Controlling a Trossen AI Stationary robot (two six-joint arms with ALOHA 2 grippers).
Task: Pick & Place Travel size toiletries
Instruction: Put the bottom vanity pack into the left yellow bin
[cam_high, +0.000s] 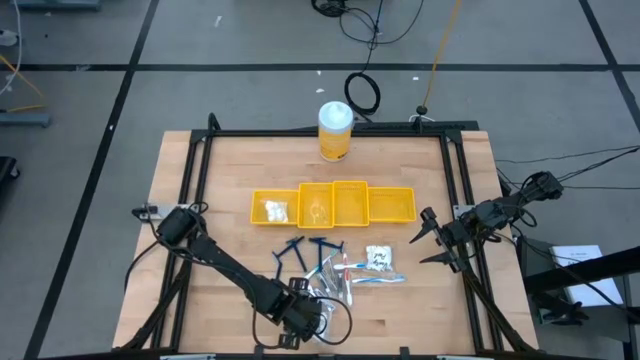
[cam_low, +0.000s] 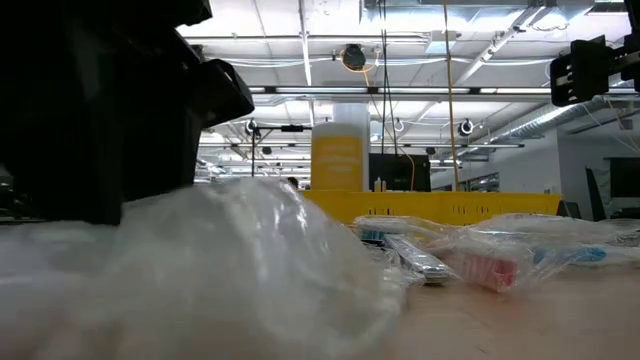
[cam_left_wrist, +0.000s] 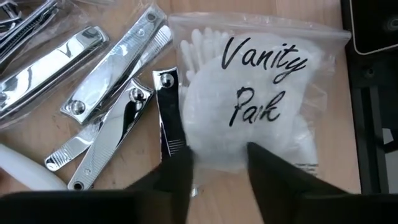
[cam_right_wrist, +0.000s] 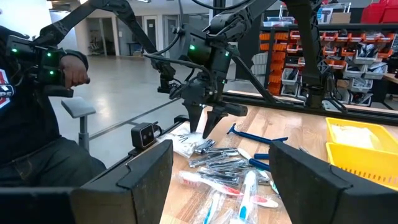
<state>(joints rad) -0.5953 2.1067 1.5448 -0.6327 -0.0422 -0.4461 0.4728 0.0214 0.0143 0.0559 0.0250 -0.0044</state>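
A clear zip packet lettered "Vanity Pak" (cam_left_wrist: 261, 81), puffy with white contents, lies flat near the table's front edge. My left gripper (cam_left_wrist: 217, 168) points steeply down onto it, closing on its near part; in the high view the left gripper (cam_high: 312, 318) is at the front centre. Silvery nail clippers (cam_left_wrist: 106, 68) lie beside the packet. Farther back lie dark blue razors (cam_high: 300, 250), toothbrushes (cam_high: 370, 278) and another white packet (cam_high: 380, 257). My right gripper (cam_right_wrist: 221, 174) waits open at the table's right edge, level, with nothing between its fingers. My left gripper has the packet's puffy near part (cam_left_wrist: 217, 149) between its two fingers (cam_left_wrist: 177, 171), coming from above and slanting down. The packet still lies flat on the table. How far back it reaches between the fingers does not show.
A row of yellow bins (cam_high: 333, 203) stands across the table's middle; the leftmost bin (cam_high: 272, 210) holds white packets. A tall yellow canister with a white lid (cam_high: 335, 130) stands at the far edge. A person's bare hand shows beyond the table.
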